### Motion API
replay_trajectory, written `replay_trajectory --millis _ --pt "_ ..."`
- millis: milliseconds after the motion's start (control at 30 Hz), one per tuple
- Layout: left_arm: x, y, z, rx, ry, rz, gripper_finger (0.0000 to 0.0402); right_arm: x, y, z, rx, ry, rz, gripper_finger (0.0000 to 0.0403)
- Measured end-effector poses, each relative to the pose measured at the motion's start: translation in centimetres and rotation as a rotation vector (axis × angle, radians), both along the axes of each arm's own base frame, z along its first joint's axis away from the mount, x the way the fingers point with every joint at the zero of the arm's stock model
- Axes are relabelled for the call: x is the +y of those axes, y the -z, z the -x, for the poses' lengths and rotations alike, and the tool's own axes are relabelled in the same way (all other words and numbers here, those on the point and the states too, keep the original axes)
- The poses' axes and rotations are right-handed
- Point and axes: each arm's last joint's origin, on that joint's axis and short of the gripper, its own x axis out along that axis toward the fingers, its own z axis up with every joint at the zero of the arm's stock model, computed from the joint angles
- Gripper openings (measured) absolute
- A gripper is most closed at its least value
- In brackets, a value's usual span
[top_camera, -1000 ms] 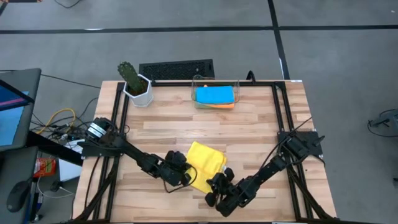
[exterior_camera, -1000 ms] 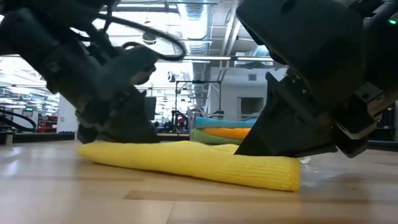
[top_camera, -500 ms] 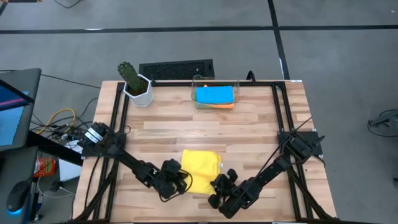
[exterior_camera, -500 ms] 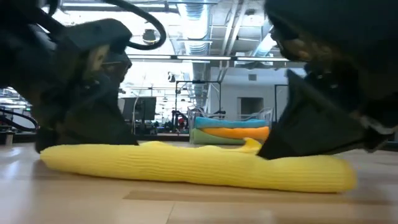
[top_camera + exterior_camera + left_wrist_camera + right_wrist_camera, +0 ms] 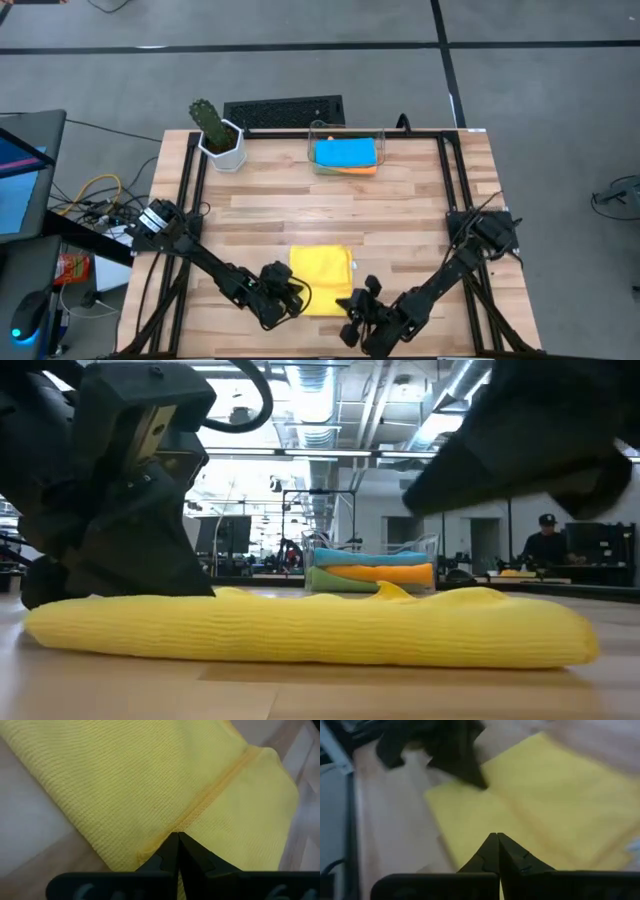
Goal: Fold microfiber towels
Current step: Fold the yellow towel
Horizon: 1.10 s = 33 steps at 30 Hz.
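Note:
A yellow microfiber towel (image 5: pixel 322 280) lies folded flat near the table's front edge, square with it. My left gripper (image 5: pixel 290 297) is shut, its tips down on the towel's near left part (image 5: pixel 150 780). My right gripper (image 5: pixel 352 303) is shut and hangs above the towel's near right part (image 5: pixel 545 805), clear of it in the low view (image 5: pixel 520 440). Blue (image 5: pixel 345 152), orange (image 5: pixel 385 572) and green (image 5: pixel 335 584) towels lie stacked in a clear bin (image 5: pixel 382 140) at the far side. My left gripper presses its shut fingertips (image 5: pixel 170 851) down on the yellow towel at a stitched hem (image 5: pixel 192 816), near the towel's near left corner. The fingers slant down from the table's left. The towel lies flat on the table under them.
A potted cactus (image 5: pixel 218 135) stands at the far left and a dark keyboard (image 5: pixel 285 110) lies behind the table's far edge. Bare wood lies between the yellow towel and the bin. A person (image 5: pixel 545 545) sits in the room beyond.
My left gripper has slid toward the table's near edge and rolled, turning the yellow towel from slantwise to square with the table edges. My right gripper has risen off the towel's near right corner, still shut.

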Motion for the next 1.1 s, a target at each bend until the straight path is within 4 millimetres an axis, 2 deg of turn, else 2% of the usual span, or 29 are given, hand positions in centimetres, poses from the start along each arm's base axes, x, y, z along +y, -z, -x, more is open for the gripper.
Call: replay_trajectory --millis 300,400,567,633,733,800,900,1100 --pt "0.5 -1.7 0.3 0.040 0.037 0.005 0.0000 1.9 5.5 0.5 0.053 0.003 -0.116 0.0023" --pt "0.9 -2.8 0.4 0.024 0.041 -0.015 0.0000 2.1 6.0 0.7 0.055 0.012 -0.137 0.0017" --pt "1.2 -5.5 0.6 -0.023 0.088 -0.004 0.0000 2.0 5.5 0.5 0.045 0.014 -0.134 0.0022" --pt "0.5 -6.6 1.2 -0.069 0.125 -0.003 0.0000 1.8 5.4 0.4 0.052 0.013 -0.127 0.0026" --pt "-1.7 -7.2 2.3 -0.146 0.193 0.007 0.0000 1.6 5.3 0.3 0.058 0.000 -0.107 0.0025" --pt "-3.1 -6.7 2.9 -0.190 0.194 -0.004 0.0000 1.7 5.3 0.2 0.056 -0.004 -0.109 0.0021" --pt "-4.2 -4.5 3.8 -0.178 0.157 -0.068 0.0000 1.7 5.3 0.2 0.048 -0.006 -0.112 0.0018" --pt "-4.1 0.0 3.2 -0.060 0.127 -0.069 0.0000 1.6 4.7 0.2 0.050 -0.016 -0.119 0.0026"
